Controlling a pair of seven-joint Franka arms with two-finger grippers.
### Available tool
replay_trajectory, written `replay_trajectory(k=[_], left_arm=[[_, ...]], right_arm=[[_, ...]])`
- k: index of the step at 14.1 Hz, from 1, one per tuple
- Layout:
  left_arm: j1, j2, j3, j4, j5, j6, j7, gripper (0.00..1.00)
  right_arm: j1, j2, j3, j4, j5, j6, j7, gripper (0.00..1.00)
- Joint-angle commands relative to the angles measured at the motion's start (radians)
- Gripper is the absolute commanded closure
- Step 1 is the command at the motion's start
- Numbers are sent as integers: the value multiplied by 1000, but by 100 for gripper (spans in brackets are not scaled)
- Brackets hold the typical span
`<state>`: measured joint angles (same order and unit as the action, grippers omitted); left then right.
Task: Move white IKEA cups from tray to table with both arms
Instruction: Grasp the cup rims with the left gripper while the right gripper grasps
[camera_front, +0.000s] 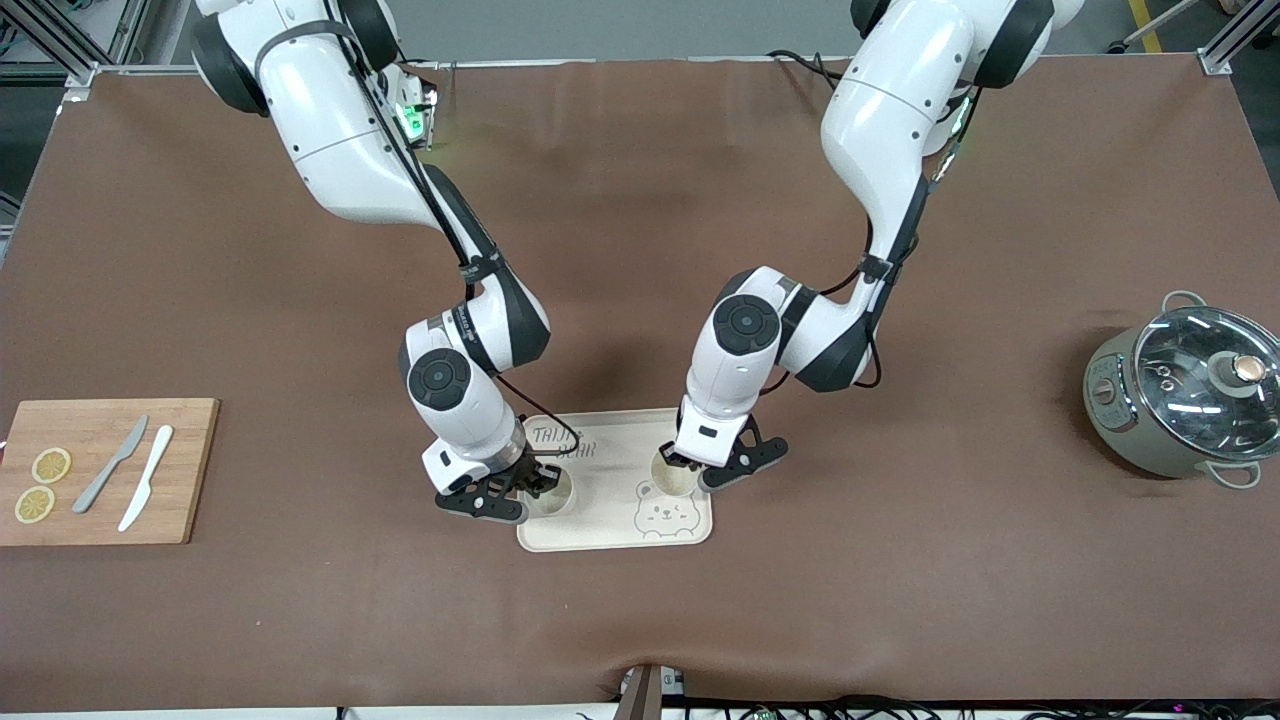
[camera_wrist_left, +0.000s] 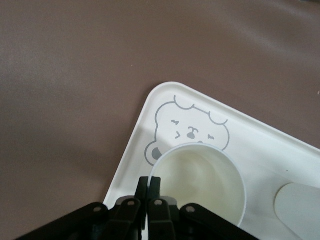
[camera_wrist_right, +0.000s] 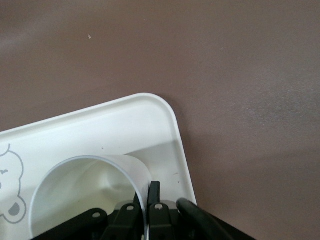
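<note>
A cream tray (camera_front: 610, 450) with a bear print (camera_front: 660, 517) lies at the table's middle, near the front camera. My left gripper (camera_front: 690, 468) is shut on the rim of a white IKEA cup (camera_front: 672, 482), low over the tray next to the bear print. In the left wrist view its fingers (camera_wrist_left: 143, 186) pinch the cup's (camera_wrist_left: 200, 180) wall, and the second cup (camera_wrist_left: 300, 210) shows at the edge. My right gripper (camera_front: 527, 485) is shut on the rim of the second cup (camera_front: 556, 497), at the tray's corner toward the right arm's end. The right wrist view shows its fingers (camera_wrist_right: 155, 192) on that cup (camera_wrist_right: 85, 195).
A wooden cutting board (camera_front: 190, 470) with two lemon slices (camera_front: 50, 465), a grey knife (camera_front: 110, 465) and a white knife (camera_front: 146, 492) lies at the right arm's end. A grey pot with a glass lid (camera_front: 1190, 385) stands at the left arm's end.
</note>
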<state>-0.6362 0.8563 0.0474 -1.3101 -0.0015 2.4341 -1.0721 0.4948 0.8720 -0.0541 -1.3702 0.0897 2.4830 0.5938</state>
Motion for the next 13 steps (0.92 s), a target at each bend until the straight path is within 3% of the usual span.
replay_trajectory(k=[1, 7, 10, 13], left_arm=[[-13, -14, 29, 6, 8, 3, -29, 100], [-2, -54, 66, 5, 11, -59, -12, 100], [6, -86, 74, 3, 11, -98, 49, 100], [27, -88, 98, -3, 11, -104, 89, 100]], right_arm=[[7, 16, -6, 23, -16, 2, 20, 100], [11, -13, -4, 23, -12, -27, 17, 100], [11, -65, -7, 29, -13, -177, 12, 100], [-19, -189, -7, 23, -13, -295, -46, 100]])
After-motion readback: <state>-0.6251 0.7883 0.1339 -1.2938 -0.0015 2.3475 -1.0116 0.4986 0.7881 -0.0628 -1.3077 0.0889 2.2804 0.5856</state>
